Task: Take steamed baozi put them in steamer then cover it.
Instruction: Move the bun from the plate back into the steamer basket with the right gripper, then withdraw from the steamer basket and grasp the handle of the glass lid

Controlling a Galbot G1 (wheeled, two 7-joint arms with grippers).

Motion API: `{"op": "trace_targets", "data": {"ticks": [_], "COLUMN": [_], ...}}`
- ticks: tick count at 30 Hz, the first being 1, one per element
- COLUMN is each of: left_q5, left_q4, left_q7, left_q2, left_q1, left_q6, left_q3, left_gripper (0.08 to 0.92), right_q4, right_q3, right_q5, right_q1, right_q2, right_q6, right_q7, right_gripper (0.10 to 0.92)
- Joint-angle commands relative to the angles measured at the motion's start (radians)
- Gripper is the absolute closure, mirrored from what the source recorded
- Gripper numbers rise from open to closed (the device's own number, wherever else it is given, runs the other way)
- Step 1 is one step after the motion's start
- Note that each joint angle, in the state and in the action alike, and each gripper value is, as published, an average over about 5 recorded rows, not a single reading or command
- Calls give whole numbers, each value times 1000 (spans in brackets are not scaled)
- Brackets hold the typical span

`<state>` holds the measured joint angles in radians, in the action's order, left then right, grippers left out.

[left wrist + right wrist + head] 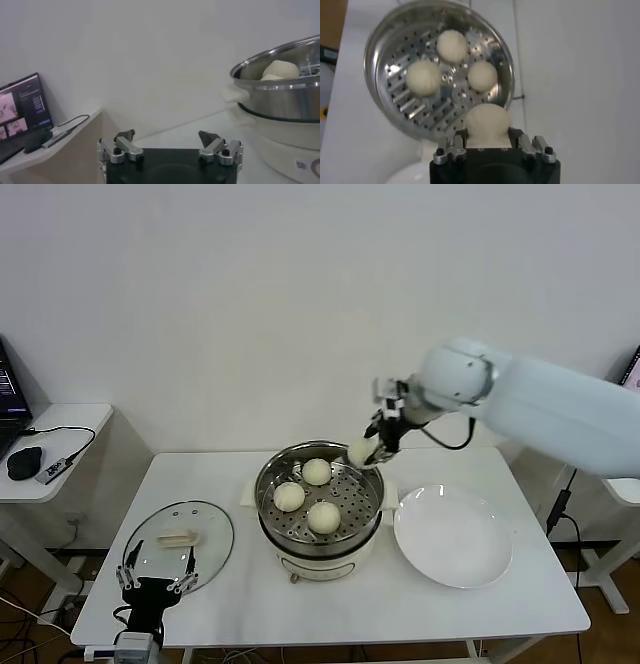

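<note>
Baozi in the tray: three steamed baozi are sitting on the perforated tray inside the steamer — smooth, round, cream-white, spaced apart in a loose triangle; the right wrist view is showing them from above among the tray's holes.
Left gripper: the left gripper is hovering at the table's near left edge, just in front of the cover, its fingers standing apart with nothing between them.
Cover: the cover, clear glass with a metal rim and a cream oblong handle, is lying flat on the white table, left of the steamer.
Steamer: shiny steel pot on a cream-white base, standing at the table's middle, uncovered.
Fourth baozi: the fourth bun is being held over the steamer's far right rim — pale and slightly creased where it is gripped.
Right gripper: the right gripper is reaching in from the right, its fingers clamped on either side of that bun.
Plate: a white plate is lying right of the steamer, close beside it.
</note>
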<state>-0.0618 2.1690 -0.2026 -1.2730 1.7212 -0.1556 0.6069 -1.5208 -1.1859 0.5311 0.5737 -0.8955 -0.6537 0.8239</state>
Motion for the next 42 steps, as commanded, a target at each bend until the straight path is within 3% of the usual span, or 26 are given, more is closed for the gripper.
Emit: {"op": "trace_targets", "data": {"ticks": [1, 26, 29, 36, 39, 42], "left_q5": [4, 4, 5, 8, 11, 13], "left_q4": [-5, -14, -15, -18, -21, -27], "left_q7": [-1, -1, -1, 0, -1, -3], "left_q2": [0, 0, 0, -3, -5, -8], "left_q1": [1, -2, -2, -8, -13, -17], "left_q6": [1, 1, 1, 2, 3, 6], "left_q3": [12, 12, 13, 12, 11, 9], "left_gripper": [177, 177, 177, 177, 177, 177], "right_q4": [51, 146, 131, 30, -80, -185], "right_q3": [-44, 4, 18, 51, 71, 85], "right_q5": [47, -57, -50, -43, -32, 9], "right_q1": [-102, -195, -175, -120, -125, -161], "right_q2": [-114, -123, -112, -42, 22, 96], "right_q6": [-72, -52, -48, -6, 7, 37], "right_q7": [-97, -97, -93, -97, -175, -345], "right_gripper": [491, 487, 441, 249, 210, 204]}}
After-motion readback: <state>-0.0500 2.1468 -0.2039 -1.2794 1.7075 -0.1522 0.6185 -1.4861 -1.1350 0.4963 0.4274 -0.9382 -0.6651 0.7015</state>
